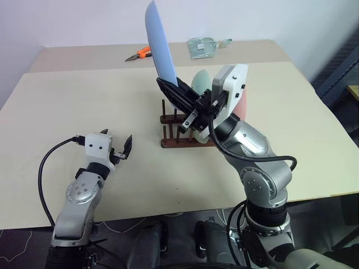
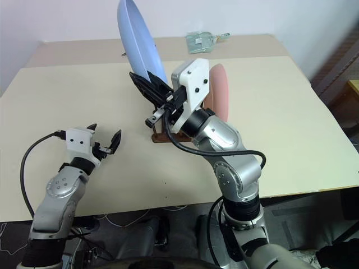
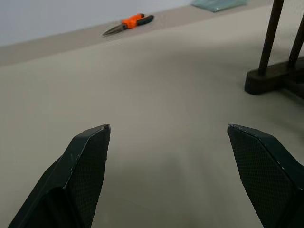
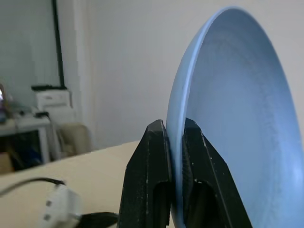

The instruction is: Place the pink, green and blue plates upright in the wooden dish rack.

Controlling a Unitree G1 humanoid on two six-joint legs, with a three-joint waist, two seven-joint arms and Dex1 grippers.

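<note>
Your right gripper [image 1: 168,85] is clamped on the rim of the blue plate [image 1: 159,43], holding it on edge, raised above the wooden dish rack [image 1: 175,132]; in the right wrist view both black fingers [image 4: 148,175] pinch the plate's edge, one each side. Green plate [image 1: 200,83] already stands upright in the rack, mostly hidden behind your right wrist; pink plate [image 2: 217,92] stands upright to the right of it, at the rack's right end as far as you can tell. Your left gripper [image 1: 118,143] hangs low over the surface [image 1: 73,106], well left of the rack, jaws spread wide, holding nothing. Orange-handled pliers [image 1: 138,54] and a clear plastic packet [image 1: 203,46] lie at the far edge of the surface.
</note>
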